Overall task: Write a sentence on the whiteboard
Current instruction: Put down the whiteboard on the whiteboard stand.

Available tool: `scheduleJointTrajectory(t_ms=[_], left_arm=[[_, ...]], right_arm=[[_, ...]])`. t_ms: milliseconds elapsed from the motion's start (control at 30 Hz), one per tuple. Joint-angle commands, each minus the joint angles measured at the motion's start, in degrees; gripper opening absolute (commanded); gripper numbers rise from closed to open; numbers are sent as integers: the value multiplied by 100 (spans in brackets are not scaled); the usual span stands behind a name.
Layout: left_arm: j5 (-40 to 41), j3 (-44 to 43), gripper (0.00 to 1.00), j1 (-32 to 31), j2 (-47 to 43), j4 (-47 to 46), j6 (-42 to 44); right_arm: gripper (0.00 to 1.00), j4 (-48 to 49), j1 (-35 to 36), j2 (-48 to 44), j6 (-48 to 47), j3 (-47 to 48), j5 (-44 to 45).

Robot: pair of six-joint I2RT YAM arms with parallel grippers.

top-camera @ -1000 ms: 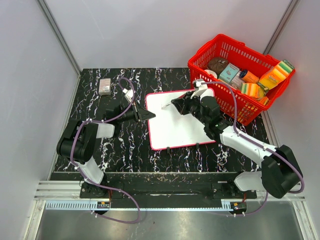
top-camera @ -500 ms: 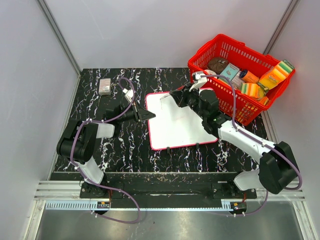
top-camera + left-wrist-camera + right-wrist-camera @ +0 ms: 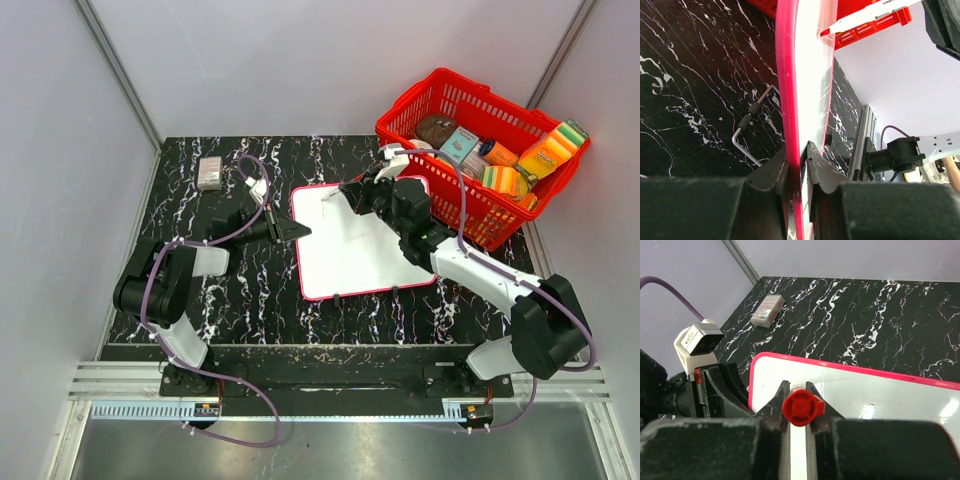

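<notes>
Top external view, your items on the black marbled counter (image 3: 250,290) are listed as follows.

1. Whiteboard (image 3: 360,250): white, red rim, rounded corners. It sits mid-counter between your two arms, and its far right corner is just beside the red basket (image 3: 436,84). Its left edge is raised off the counter.

2. Left pincer (image 3: 300,231): clenched on the whiteboard's left edge. Your left wrist view shows the board (image 3: 810,75) edge-on, with the pincer (image 3: 799,152) placing one finger on each face of it.

3. Right pincer (image 3: 352,197): reaches over the far left part of the board and grasps a marker (image 3: 333,195). In your right wrist view the pincer (image 3: 799,395) is clamped on the marker's barrel, and the red end cap (image 3: 803,406) faces the lens.

4. Marker, white barrel: in the left wrist view its tip end (image 3: 865,17) comes down to the board's writing face near the far left corner. It looks to be touching.

5. Red basket: far right of the counter, filled with assorted packets and boxes.

6. Small flat box (image 3: 209,172): far left corner of the counter, well apart from the board. You also see it in the right wrist view (image 3: 768,310).

7. Bent metal stand (image 3: 752,127): attached to the back of the board. You see it in the left wrist view only.
</notes>
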State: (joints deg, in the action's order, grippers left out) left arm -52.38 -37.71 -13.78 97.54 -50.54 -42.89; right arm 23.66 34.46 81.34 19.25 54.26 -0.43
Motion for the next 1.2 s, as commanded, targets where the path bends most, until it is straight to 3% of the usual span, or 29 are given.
scheduleJointTrajectory(t_ms=[0, 1167], left_arm=[[-106, -17, 0, -107, -103, -87, 484], [-88, -25, 0, -116, -130, -70, 510]], right_arm=[[0, 139, 44, 40, -105, 278, 227], [0, -213, 52, -118, -307, -126, 799]])
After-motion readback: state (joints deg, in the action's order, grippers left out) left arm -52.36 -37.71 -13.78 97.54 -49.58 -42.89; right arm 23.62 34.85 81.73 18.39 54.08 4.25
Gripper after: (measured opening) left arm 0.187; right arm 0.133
